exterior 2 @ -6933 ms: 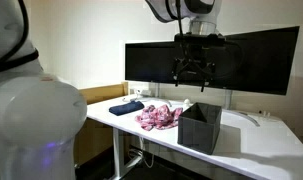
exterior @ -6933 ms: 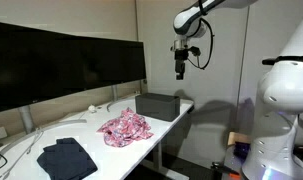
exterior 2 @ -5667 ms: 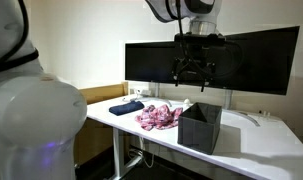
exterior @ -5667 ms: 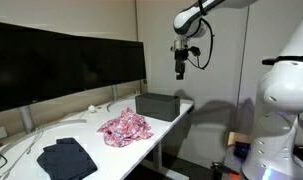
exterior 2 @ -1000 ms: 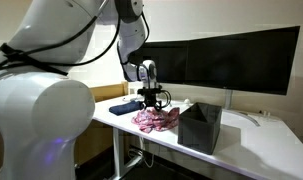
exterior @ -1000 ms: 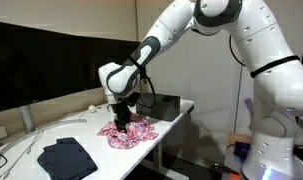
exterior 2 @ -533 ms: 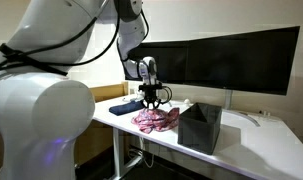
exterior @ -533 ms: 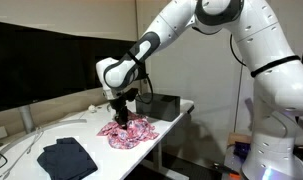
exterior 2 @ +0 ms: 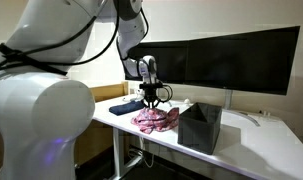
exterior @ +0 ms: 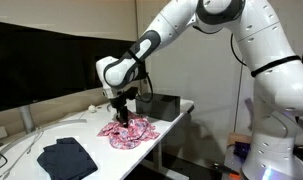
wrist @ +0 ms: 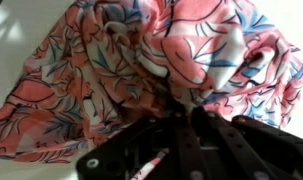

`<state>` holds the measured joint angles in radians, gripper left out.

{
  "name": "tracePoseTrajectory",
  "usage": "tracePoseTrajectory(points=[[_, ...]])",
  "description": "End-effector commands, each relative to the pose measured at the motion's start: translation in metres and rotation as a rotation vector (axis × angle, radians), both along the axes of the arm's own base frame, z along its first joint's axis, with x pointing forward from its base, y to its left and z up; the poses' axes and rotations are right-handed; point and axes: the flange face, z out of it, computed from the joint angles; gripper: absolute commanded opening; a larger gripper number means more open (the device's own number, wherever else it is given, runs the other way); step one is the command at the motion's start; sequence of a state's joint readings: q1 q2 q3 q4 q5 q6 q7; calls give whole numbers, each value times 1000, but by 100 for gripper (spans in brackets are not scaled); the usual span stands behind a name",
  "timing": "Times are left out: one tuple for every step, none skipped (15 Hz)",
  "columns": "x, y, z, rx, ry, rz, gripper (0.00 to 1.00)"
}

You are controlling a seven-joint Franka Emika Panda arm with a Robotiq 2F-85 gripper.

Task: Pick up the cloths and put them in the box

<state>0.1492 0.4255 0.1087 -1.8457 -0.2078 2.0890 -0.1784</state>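
my pincer (exterior: 119, 116) is clenched on the pink floral cloth (exterior: 131, 131), its folds bunched; the dark cloth (exterior: 67, 157) lies by the worktop (exterior: 87, 132) edge, and the box (exterior: 158, 105) stands near.

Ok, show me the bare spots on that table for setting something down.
Bare table past the box, apart from a thin cable. A narrower strip between the dark cloth and the floral cloth. Crowded in the middle: gripper on the floral cloth, box close beside it.

Tool (exterior: 119, 116) down from above the box (exterior: 159, 105), now pinching pink cloth (exterior: 137, 133), folds bunched upward
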Motion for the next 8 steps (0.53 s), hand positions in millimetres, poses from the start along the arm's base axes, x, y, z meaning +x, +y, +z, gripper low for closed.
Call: tracePoseTrajectory(points=[[-14,-3,19,-4,16,38,11],[-16,-3,24,-4,12,40,11],[-18,-3,30,-3,5,43,11],[-21,-2,36,-4,-3,47,11],[-25,-2,46,-3,-19,49,11],[-27,-1,56,1,-32,48,11],[-31,-2,66,10,-32,50,11],[-33,-1,77,9,-38,55,11]])
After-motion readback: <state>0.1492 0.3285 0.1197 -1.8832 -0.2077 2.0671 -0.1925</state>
